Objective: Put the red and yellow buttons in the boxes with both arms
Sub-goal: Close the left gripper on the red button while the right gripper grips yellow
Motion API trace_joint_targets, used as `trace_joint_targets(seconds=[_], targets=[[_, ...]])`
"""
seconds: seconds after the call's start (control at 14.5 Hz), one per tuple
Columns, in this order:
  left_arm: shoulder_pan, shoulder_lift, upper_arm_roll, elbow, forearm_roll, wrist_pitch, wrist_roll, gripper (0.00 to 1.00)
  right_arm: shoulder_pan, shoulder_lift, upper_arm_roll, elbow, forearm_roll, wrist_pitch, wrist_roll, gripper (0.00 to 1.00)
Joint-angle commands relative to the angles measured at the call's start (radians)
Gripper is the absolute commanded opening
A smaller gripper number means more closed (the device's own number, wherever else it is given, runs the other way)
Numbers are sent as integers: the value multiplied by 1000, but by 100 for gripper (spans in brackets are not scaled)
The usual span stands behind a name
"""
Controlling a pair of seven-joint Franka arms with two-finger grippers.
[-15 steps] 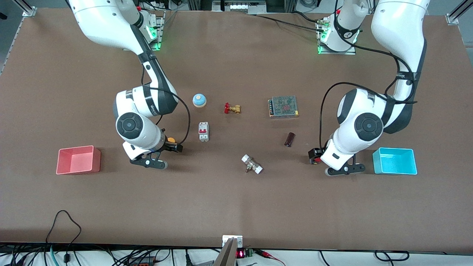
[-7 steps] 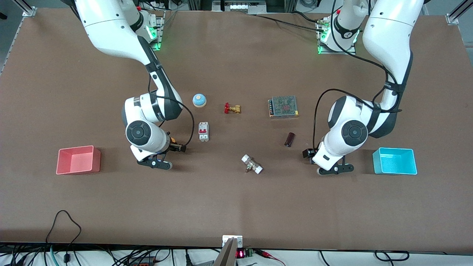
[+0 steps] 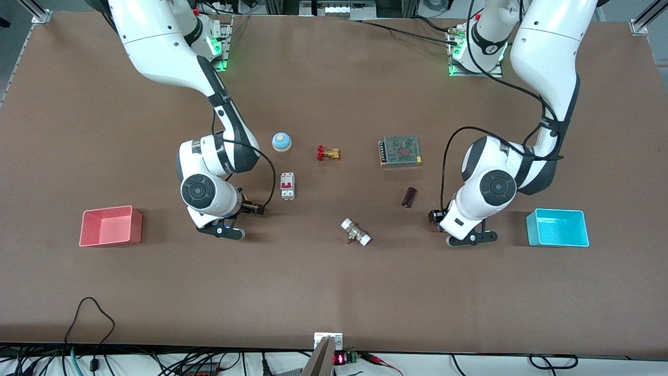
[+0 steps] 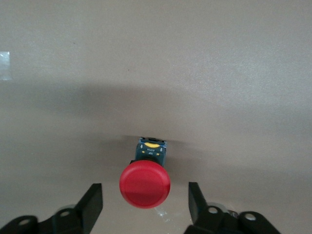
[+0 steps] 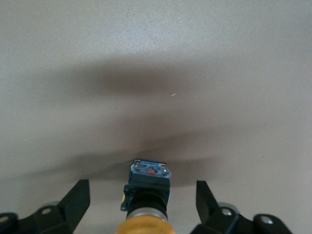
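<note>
The left gripper [image 4: 145, 200] sits low over the table with its fingers spread wide around the red button [image 4: 145, 184], near the cyan box [image 3: 557, 227]. The right gripper [image 5: 143, 202] straddles the yellow button [image 5: 146, 226] likewise, fingers apart, near the pink-red box [image 3: 110, 226].

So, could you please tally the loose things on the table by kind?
Buttons: 2, red button and yellow button
Boxes: 2, pink box and cyan box
Other parts: 6, bell, valve, breaker, power supply, brown piece, fitting
Total: 10
</note>
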Motion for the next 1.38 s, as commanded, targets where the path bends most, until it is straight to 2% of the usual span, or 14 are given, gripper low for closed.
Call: trace_joint_targets(seconds=[0.0,0.07,0.41,0.48,0.76,0.89,1.1,1.17,1.31], targets=[[-5,-12,6,-16,9,13,-7,55,6,4,-8,7,19,-12,13,78],[-5,-12,6,-16,8,13,-7,49,6,4,-8,7,19,-14,15,76],[-1,-13,7,-16,8,11,-5,27,6,2,-8,3,19,-18,12,75],[1,-13,7,-14,8,10,-5,24,6,4,-8,1,19,-18,12,75],[7,-35,15,-7,8,-1,3,23,8,2,-8,-5,19,-32,12,74],[9,-48,21,-1,8,-30,7,22,8,2,-8,-5,19,-35,10,66],[30,-81,29,6,9,-62,18,21,6,2,-8,-3,19,-35,7,40],[38,-93,29,6,9,-75,44,20,6,2,-8,-3,19,-35,7,35],[73,-113,29,6,9,-96,104,21,5,2,-8,-3,19,-35,9,29]])
